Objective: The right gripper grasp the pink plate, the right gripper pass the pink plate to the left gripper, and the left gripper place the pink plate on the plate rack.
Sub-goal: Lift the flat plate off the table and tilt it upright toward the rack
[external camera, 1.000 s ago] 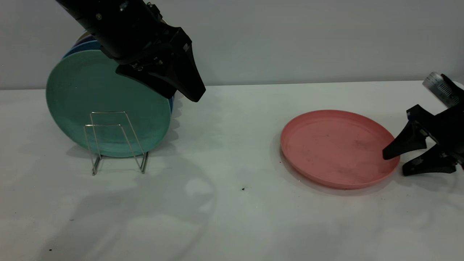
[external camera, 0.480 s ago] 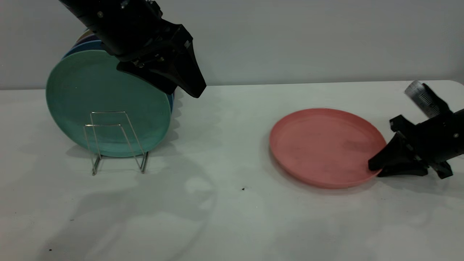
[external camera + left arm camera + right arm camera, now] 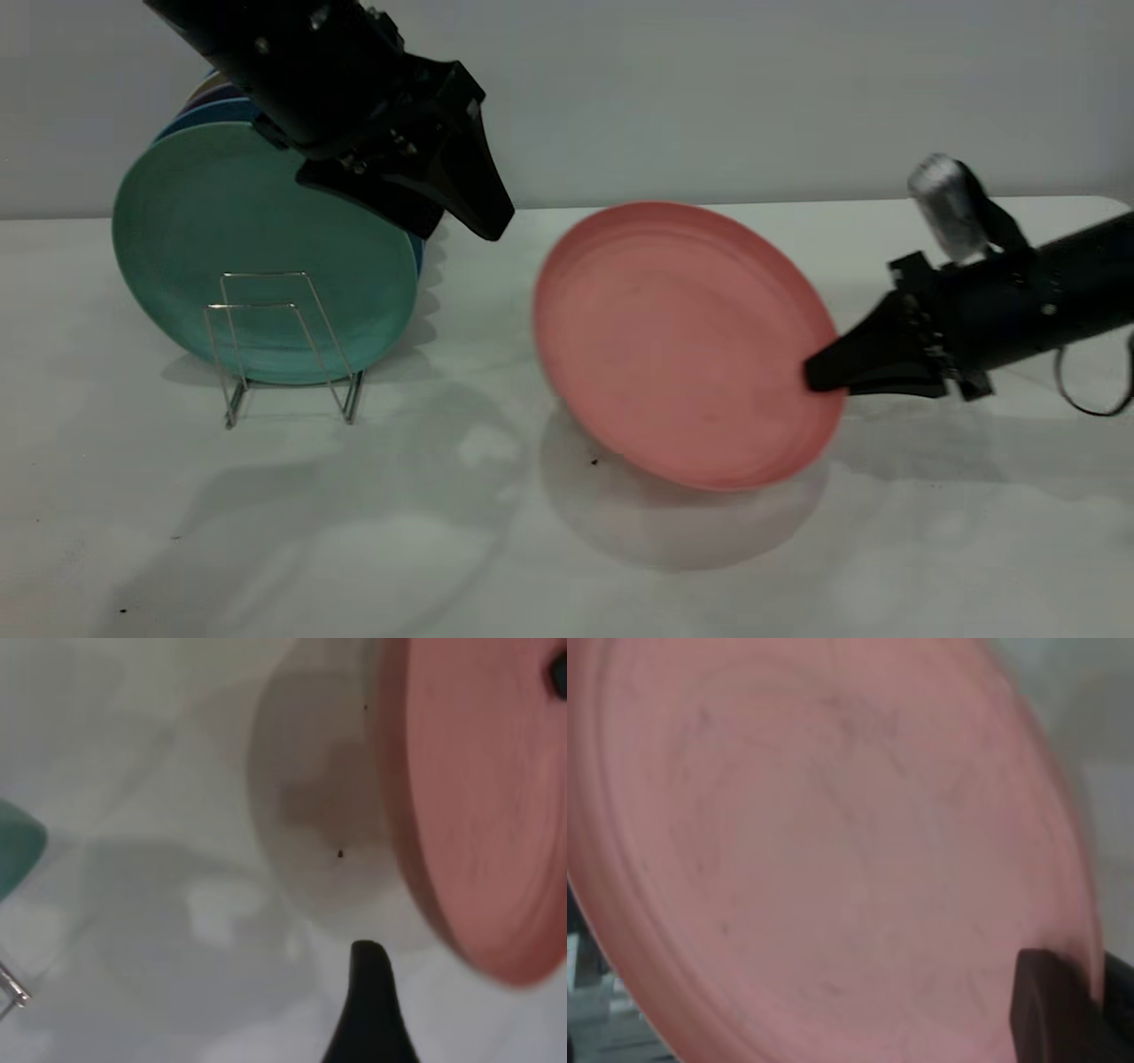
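The pink plate (image 3: pixel 673 346) is off the table, tilted up on edge with its hollow face towards the camera, at the table's middle. My right gripper (image 3: pixel 819 377) is shut on its right rim; one finger (image 3: pixel 1050 1005) lies on the plate's face (image 3: pixel 833 842). My left gripper (image 3: pixel 461 232) hangs open and empty above the table, left of the plate and up and to the right of the plate rack (image 3: pixel 283 346). One of its fingers (image 3: pixel 368 992) shows in the left wrist view, with the plate (image 3: pixel 478 806) apart from it.
A teal-green plate (image 3: pixel 221 239) stands upright in the rack with blue plates (image 3: pixel 208 111) behind it, at the left. The rack's front wire loops hold nothing. The white table (image 3: pixel 532 549) spreads out in front.
My right gripper closed on the pink plate's rim, lifted it off the table, tilted it upright and carried it left. My left gripper shifted slightly to the right.
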Controlling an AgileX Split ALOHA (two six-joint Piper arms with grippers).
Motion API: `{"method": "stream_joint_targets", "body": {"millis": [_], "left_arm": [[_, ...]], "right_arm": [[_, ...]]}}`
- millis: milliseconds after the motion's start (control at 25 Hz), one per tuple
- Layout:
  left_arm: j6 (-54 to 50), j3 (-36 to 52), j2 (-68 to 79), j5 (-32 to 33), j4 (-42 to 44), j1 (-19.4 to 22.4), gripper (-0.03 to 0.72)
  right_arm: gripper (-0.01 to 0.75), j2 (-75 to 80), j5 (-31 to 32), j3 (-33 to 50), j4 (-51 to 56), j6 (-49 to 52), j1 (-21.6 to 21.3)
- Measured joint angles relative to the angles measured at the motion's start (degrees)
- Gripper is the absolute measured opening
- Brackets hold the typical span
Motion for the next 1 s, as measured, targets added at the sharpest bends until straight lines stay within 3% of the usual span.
{"method": "stream_joint_targets", "body": {"millis": [440,560,800,1000], "left_arm": [[-0.07,0.0,5.46,-4.61,-8.56,0.0,0.56],[0.06,0.0,6.35,-4.94,-9.64,0.0,0.454],[0.06,0.0,6.57,-5.7,-10.34,0.0,0.097],[0.4,0.0,6.57,-6.12,-10.5,0.06,0.071]], "right_arm": [[0.019,-0.29,3.65,0.0,6.81,-3.04,4.25],[0.021,-0.29,3.71,0.0,6.81,-3.39,4.34],[0.03,-0.29,3.46,0.0,6.73,-3.9,4.34],[0.089,-0.58,4.69,0.0,6.74,-3.96,4.34]]}}
